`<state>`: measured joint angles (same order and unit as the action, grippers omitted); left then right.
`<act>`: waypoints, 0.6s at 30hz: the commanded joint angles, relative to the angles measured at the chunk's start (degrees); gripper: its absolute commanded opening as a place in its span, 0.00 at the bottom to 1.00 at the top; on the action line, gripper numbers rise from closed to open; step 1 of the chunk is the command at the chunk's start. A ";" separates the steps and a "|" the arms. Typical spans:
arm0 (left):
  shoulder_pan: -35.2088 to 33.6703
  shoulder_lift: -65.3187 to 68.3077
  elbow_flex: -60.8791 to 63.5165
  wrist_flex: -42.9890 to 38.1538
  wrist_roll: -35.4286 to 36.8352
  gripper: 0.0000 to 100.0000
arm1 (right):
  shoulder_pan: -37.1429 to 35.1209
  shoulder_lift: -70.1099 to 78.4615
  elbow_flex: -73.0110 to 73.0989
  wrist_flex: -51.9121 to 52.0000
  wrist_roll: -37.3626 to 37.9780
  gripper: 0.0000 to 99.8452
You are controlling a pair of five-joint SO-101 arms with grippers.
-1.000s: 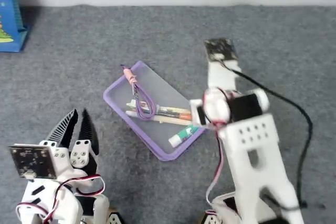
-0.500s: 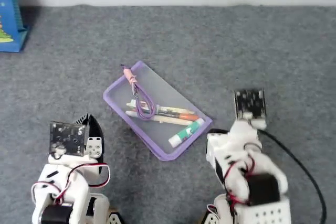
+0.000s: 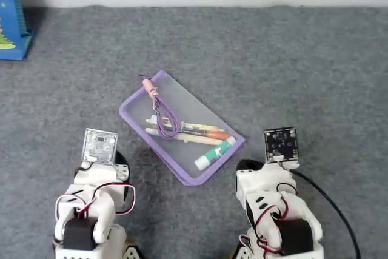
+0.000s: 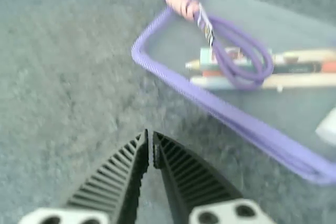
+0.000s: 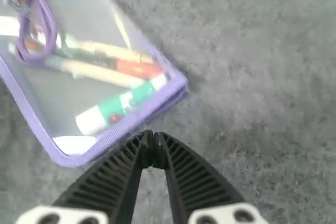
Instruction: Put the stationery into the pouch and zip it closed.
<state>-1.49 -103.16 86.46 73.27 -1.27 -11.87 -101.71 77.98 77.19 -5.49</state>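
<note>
PENS PACKED: A translucent pouch (image 3: pixel 185 106) edged in purple lies flat and askew in the middle of the grey carpeted table (image 3: pixel 303 59), one corner turned toward the far edge. By that corner sits a pink zipper pull (image 3: pixel 149 90), its purple cord loop (image 3: pixel 165 123) trailing across the pouch's clear face. Through that face show an orange-tipped pen (image 3: pixel 205 130), a cream pen (image 3: pixel 182 139) touching it, and a green-and-white marker (image 3: pixel 215 153) nearest the table's near edge.

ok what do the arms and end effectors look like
The left arm and right arm are white plastic with black servos and red, white and black wires; a black cable trails from the right one. Each carries a square camera board. The left end effector and right end effector have black ribbed tapering fingers.
</note>
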 commanded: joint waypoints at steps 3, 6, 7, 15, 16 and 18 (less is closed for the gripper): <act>0.09 0.79 3.91 -0.18 -0.62 0.01 | 4.09 -2.15 2.90 -3.74 1.32 0.01; 0.09 0.79 5.23 -0.18 -0.53 0.01 | 7.52 -2.24 7.56 -7.69 1.41 0.01; -0.09 0.79 5.32 -0.18 -0.53 0.01 | 8.13 -2.24 9.23 -8.66 1.41 0.01; -0.26 0.79 8.48 -1.32 -0.53 0.01 | 9.01 -2.24 17.49 -9.54 1.41 0.01; -0.26 0.79 9.71 -2.02 -0.53 0.01 | 9.01 -2.24 18.20 -9.54 1.41 0.01; -0.35 0.79 9.98 -2.81 -0.53 0.01 | 9.01 -2.15 18.46 -9.01 1.41 0.01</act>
<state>-1.58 -102.64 96.75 72.66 -1.27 -3.43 -103.38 95.21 68.66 -4.70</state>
